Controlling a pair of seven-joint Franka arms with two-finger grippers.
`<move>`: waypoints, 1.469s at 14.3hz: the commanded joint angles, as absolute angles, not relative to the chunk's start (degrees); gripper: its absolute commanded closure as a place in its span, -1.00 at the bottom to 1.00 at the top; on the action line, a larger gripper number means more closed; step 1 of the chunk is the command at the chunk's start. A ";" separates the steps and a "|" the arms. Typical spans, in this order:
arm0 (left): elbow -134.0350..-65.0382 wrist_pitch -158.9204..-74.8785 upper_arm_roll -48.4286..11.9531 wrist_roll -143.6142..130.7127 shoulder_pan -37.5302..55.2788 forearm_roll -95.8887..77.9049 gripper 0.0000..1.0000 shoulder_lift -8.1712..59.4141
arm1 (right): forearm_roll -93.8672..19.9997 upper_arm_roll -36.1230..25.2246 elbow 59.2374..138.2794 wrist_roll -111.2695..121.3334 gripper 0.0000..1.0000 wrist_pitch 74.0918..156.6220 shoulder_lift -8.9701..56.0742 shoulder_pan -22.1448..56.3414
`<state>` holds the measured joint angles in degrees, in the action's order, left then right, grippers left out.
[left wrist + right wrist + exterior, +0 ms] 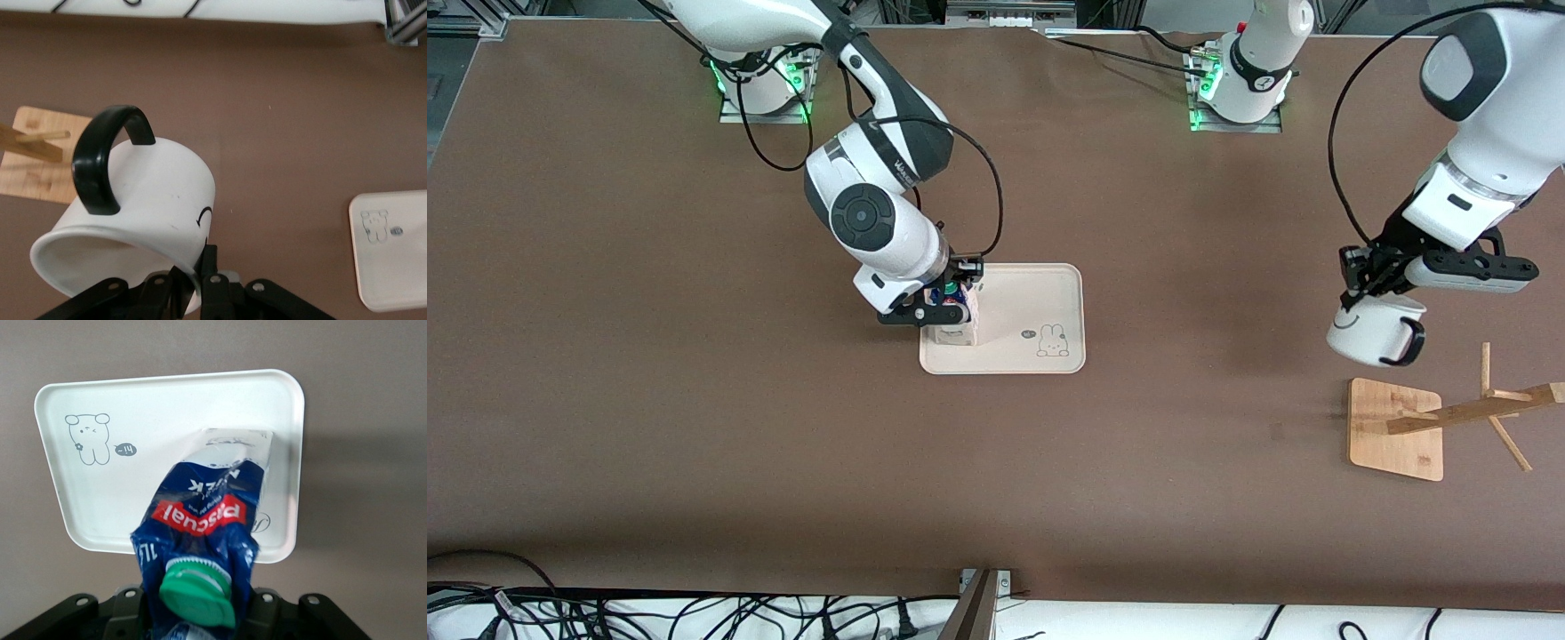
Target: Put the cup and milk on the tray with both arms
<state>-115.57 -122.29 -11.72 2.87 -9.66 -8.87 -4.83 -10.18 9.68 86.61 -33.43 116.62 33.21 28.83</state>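
Note:
The milk [959, 322] is a blue-topped carton with a green cap [198, 590]. It stands over the end of the cream tray [1040, 293] that lies toward the right arm, its base at or just above the tray floor. My right gripper [950, 300] is opening around the milk's top. The cup [1369, 331], white with a black handle, hangs tilted in the air. My left gripper [1356, 289] is shut on the cup's rim, over bare table beside the wooden rack's base. In the left wrist view the cup [147, 200] fills the lower left and the tray [390, 267] shows at the edge.
A wooden rack [1396, 431] with a square base and slanted pegs stands at the left arm's end of the table, nearer the front camera than the cup. A bunny drawing [1052, 341] marks the tray's corner. Brown table [1209, 267] lies between the tray and the cup.

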 commanded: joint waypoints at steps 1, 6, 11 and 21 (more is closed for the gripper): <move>-109.26 -110.07 -13.35 4.66 -9.84 -9.49 1.00 -3.61 | -10.90 9.84 86.57 -33.84 0.18 117.60 33.84 29.18; -105.22 -95.76 -15.28 4.49 -9.32 -9.49 1.00 -2.47 | -10.81 9.76 86.22 -33.66 -1.00 117.07 33.49 29.00; -97.83 -85.26 -21.00 -2.70 -8.88 -9.49 1.00 2.54 | -10.37 9.49 86.22 -33.75 -1.00 110.58 27.87 29.00; -84.83 -78.31 -21.80 -33.64 1.39 -10.37 1.00 21.59 | -4.76 -1.74 85.87 -31.65 -1.00 98.53 12.58 29.00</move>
<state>-91.29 -80.08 -21.85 -28.33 -1.23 -9.06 14.48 -7.25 0.44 85.07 -32.89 99.96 15.54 28.66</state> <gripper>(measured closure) 0.916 0.000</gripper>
